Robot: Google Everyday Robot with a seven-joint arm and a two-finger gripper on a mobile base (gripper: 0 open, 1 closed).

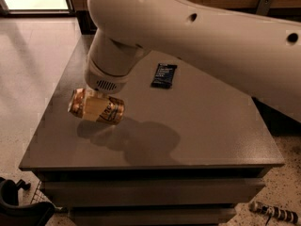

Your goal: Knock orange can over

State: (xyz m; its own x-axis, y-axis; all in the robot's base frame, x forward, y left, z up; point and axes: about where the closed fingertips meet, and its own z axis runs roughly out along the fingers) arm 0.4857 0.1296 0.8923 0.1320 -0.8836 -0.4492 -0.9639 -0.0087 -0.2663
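1. Camera view: a thick white robot arm reaches down from the upper right over a grey table. Its gripper sits under the wrist, above the table's front left part.
2. The gripper is closed around the orange can, with a pale finger lying across the can's middle. The can is on its side, slightly tilted, with one end towards the left edge.
3. A shadow falls on the table below and to the right of the can, so the can seems to hang just clear of the surface. You cannot confirm contact from here.
4. Risk: if you let go while it hangs, the can may bounce and roll. A round can on its side rolls freely, and the left and front edges are near, with the floor beyond.
5. Risk: the hold covers only the middle, so a quick wrist swing could let the can slip out early.
6. A dark packet lies well apart, further back. It seems safe unless the arm sweeps towards it.
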